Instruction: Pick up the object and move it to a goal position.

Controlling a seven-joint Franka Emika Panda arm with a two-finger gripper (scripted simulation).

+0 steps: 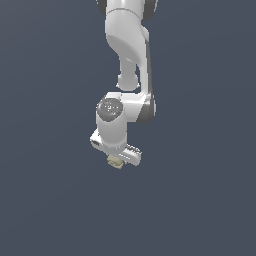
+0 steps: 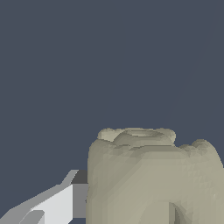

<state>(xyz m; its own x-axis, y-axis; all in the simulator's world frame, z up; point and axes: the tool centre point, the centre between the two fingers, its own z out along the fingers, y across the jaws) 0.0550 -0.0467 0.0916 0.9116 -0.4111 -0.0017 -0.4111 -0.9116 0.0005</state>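
In the wrist view, the tan object (image 2: pixel 153 179) is seen close against one grey finger (image 2: pixel 80 199) of the claw, touching its pad; the opposite finger is hidden behind the lump. Whether the claw (image 1: pixel 118 161) is truly pinching it cannot be told. In the exterior view, the object (image 1: pixel 116 163) is seen just beneath the claw. Farther off, only the plain dark floor (image 1: pixel 45 200) is shown.

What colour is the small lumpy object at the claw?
Beige-tan, plain with no pattern; the object shows best in the wrist view.
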